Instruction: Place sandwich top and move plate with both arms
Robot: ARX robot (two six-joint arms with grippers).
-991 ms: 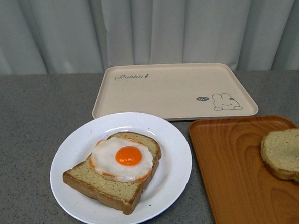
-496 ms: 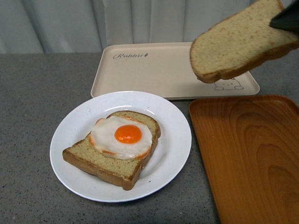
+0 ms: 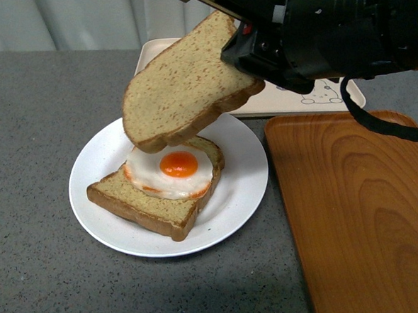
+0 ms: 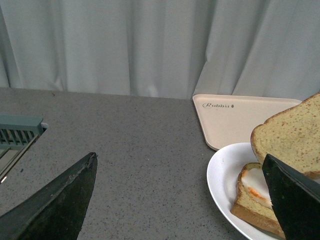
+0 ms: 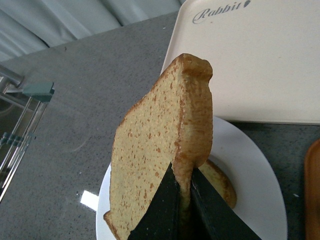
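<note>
Grips sandwich top (image 3: 180, 91) by its crust in clenched right end effector (image 3: 239, 49), tilted just above egg-topped slice (image 3: 152, 206) on white plate (image 3: 97, 184) (left end effector (image 4: 179, 165) spread empty, beside plate).

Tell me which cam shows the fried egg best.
Front view: the fried egg shows yolk and white nearly whole, below the held sandwich top. Left wrist view catches only its white edge; right wrist view hides it behind the sandwich top.
</note>
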